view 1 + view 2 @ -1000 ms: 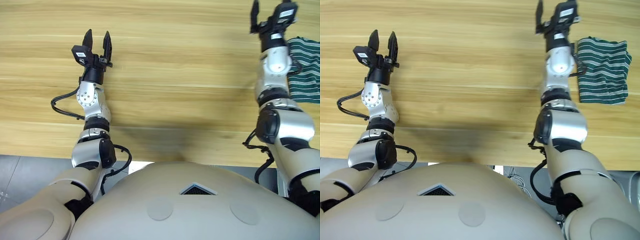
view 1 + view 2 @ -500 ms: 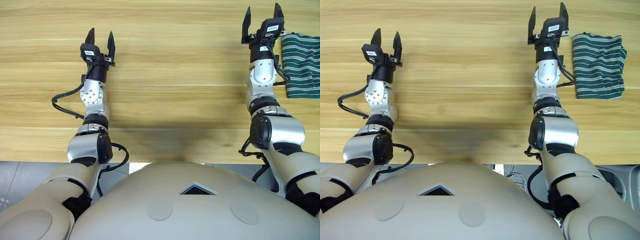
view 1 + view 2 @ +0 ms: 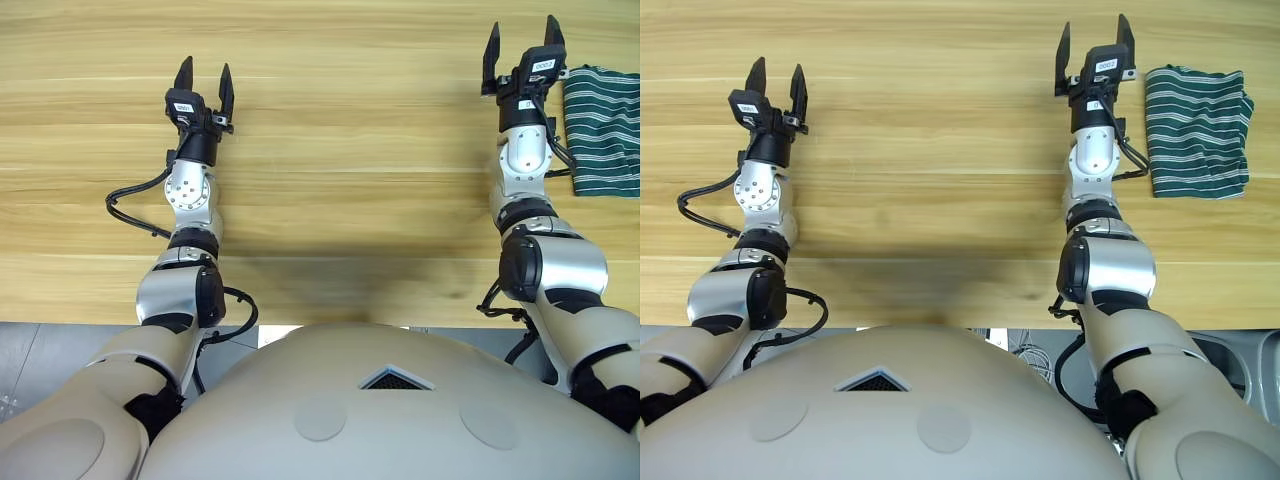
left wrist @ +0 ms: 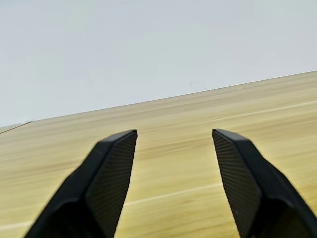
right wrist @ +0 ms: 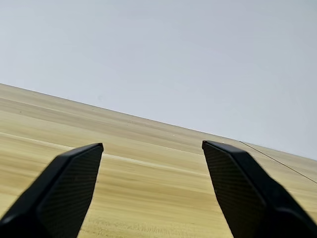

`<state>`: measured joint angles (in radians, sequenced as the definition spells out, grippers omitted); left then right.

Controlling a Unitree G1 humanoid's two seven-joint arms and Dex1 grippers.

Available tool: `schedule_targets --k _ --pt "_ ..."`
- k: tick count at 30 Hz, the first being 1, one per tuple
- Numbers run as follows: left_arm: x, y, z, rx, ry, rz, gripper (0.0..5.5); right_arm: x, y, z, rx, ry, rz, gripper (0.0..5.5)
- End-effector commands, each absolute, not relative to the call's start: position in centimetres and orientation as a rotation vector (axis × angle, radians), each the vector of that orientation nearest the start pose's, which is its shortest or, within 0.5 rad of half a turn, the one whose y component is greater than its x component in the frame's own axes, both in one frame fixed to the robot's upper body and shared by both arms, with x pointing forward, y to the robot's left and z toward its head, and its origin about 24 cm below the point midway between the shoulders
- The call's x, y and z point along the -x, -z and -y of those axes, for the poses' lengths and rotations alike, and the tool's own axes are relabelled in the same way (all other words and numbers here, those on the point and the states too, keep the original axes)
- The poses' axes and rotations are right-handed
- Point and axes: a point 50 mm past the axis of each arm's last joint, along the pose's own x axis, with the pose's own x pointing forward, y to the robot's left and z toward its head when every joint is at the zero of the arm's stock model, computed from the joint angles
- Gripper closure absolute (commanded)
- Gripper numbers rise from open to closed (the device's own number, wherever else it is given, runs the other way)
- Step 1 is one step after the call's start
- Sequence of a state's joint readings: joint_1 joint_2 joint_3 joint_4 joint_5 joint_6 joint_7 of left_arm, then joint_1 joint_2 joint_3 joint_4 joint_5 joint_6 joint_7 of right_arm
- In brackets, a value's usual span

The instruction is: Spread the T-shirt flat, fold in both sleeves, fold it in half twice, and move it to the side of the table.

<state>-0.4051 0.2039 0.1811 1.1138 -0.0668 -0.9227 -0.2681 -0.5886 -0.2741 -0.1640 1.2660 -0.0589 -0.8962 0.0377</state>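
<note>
The T-shirt (image 3: 1198, 132), dark green with thin white stripes, lies folded into a small packet at the right side of the wooden table (image 3: 350, 150). My right gripper (image 3: 1094, 45) stands open just left of the packet, apart from it, with nothing between its fingers (image 5: 69, 198). My left gripper (image 3: 203, 80) is open over the left part of the table, far from the shirt, and its fingers (image 4: 106, 188) hold nothing. Both point toward the far edge of the table.
The table's near edge (image 3: 300, 322) runs in front of me, with grey floor (image 3: 40, 350) below it at the left. A pale wall (image 4: 148, 44) rises beyond the far edge of the table in the wrist views.
My right arm has drawn back from the T-shirt toward me, leaving it lying on the table. The left gripper has shifted slightly. In the last half second little has moved.
</note>
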Motion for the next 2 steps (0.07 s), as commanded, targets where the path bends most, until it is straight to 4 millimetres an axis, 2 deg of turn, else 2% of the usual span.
schedule_targets --k 1,2 --pt "-28.61 -0.03 -21.51 -0.109 0.052 0.180 2.82 -32.08 -2.75 22.75 0.212 0.077 0.165 1.77" --pt "-28.57 0.11 -21.59 -0.103 0.045 0.172 2.82 -32.13 -2.72 22.86 0.209 0.090 0.157 1.77"
